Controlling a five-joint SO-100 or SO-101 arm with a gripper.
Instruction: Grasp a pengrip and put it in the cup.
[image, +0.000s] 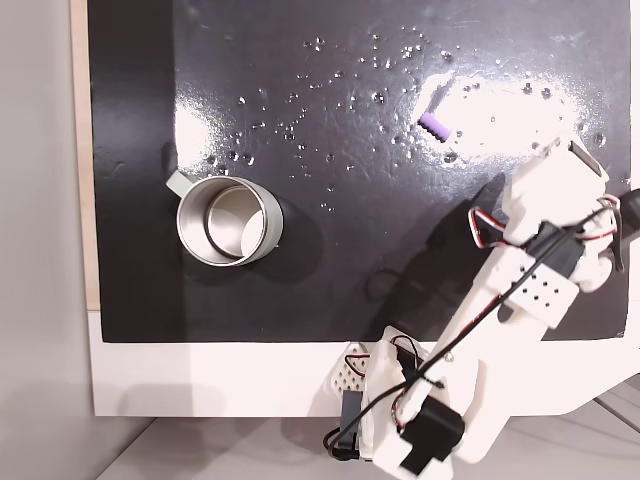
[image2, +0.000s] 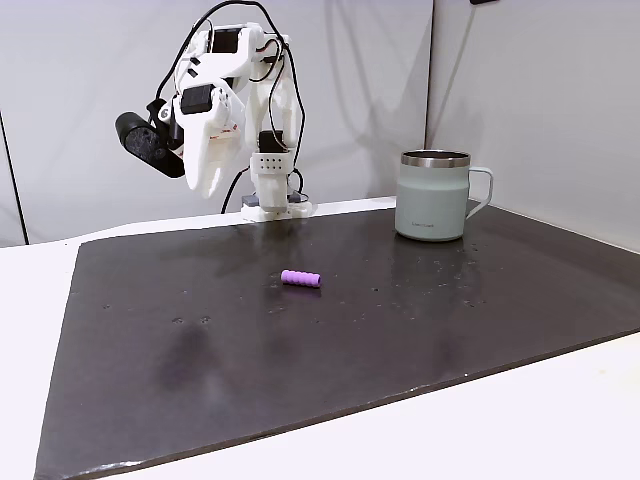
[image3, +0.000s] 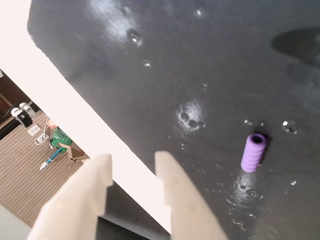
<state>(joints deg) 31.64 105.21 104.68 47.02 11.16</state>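
Pale gripper (image3: 132, 162) fingers stand spread and empty, the purple pengrip (image3: 253, 152) lying right, the cup (image2: 435, 193) well apart.

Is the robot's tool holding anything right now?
No, nothing. The tool is open and empty, and the small purple ribbed tube lies apart from it on the black mat.

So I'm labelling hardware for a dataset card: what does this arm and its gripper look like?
The arm is white printed plastic with black servo blocks and loose black, red and white cables looping along its links. A white plate with a dot grid sits near its base. The gripper has two flat, pale cream fingers.
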